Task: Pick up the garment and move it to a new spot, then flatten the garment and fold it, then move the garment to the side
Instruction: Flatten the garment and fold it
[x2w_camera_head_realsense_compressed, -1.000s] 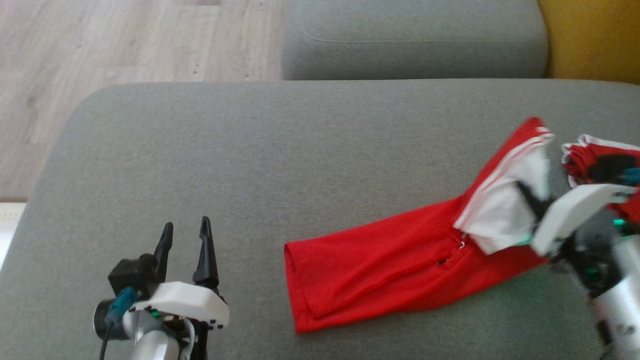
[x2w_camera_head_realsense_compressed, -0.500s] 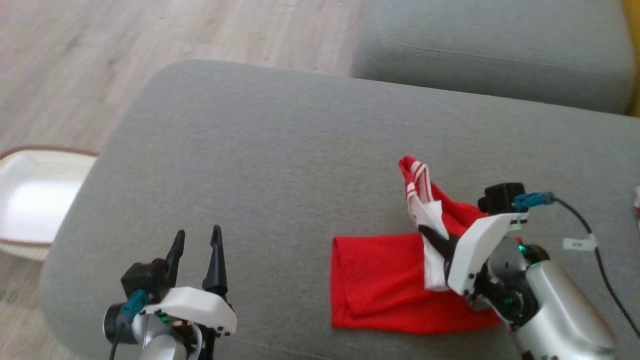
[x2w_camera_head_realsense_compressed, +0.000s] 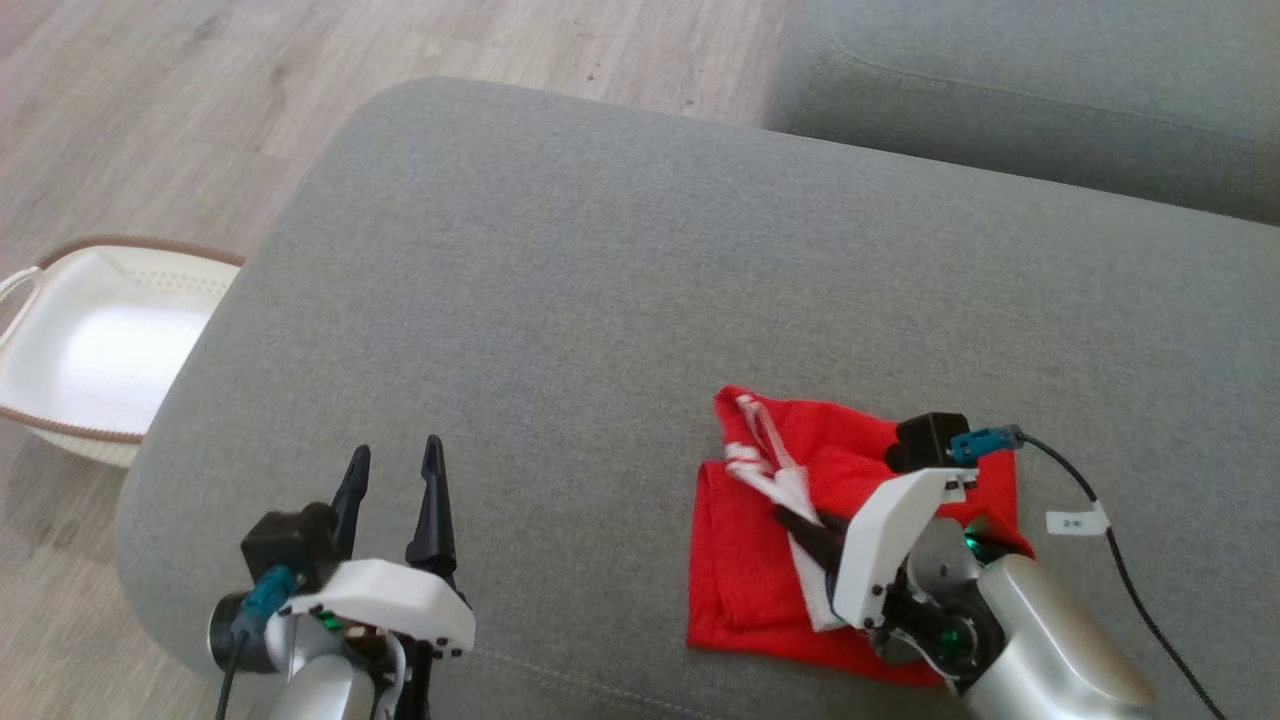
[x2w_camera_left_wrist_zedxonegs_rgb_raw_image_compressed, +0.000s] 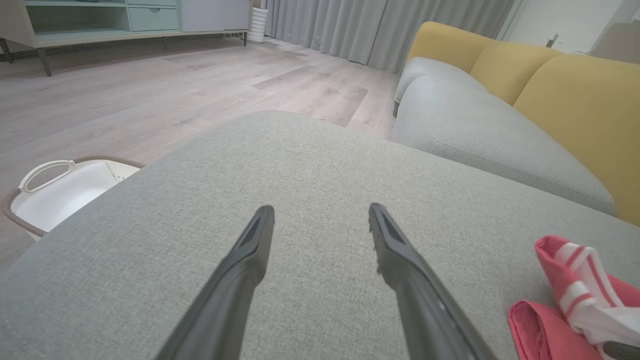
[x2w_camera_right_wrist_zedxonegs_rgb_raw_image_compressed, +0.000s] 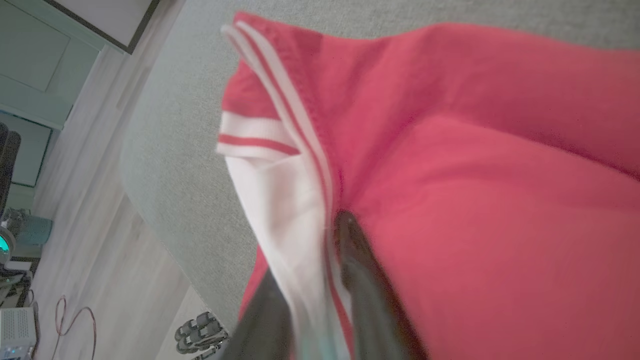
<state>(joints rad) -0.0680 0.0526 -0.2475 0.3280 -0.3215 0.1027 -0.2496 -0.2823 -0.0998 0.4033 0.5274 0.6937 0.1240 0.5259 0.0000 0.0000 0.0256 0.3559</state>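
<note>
Right end effector (x2w_camera_head_realsense_compressed: 790, 517) is loosening its grip on the garment (x2w_camera_head_realsense_compressed: 740, 570), both fingers opening around the white striped trim. In the right wrist view, 1 finger sits on the red side and the other is tucked behind the white fabric. Left end effector (x2w_camera_head_realsense_compressed: 396, 447) has its fingers apart with nothing in them, hovering over bare cushion (x2w_camera_head_realsense_compressed: 600, 300) well left of the garment.

The garment lies on the cushion at the right and low in the head view, near what looks like the front edge. The red body is flat underneath, and the trim end is doubled back over it and bunched. We read this as mid-fold, not finished.

Risks from here:
1. The grip is on thin trim only. A fast pull could strip it out of the fingers and drop the flap crooked.
2. Nothing pins the bottom layer. If the right arm drags sideways, the whole piece slides instead of folding, and wrinkles get locked in.
3. The trim is twisted under the fingers. Releasing here leaves a lump, and the top edges won't line up.
4. With the garment close to the front edge, any pull toward us could tip it off onto the floor (x2w_camera_head_realsense_compressed: 150, 100).
5. The fingers could catch fabric on retreat and undo the fold.

The basket (x2w_camera_head_realsense_compressed: 140, 243) is far left, on the floor, and not in play.
</note>
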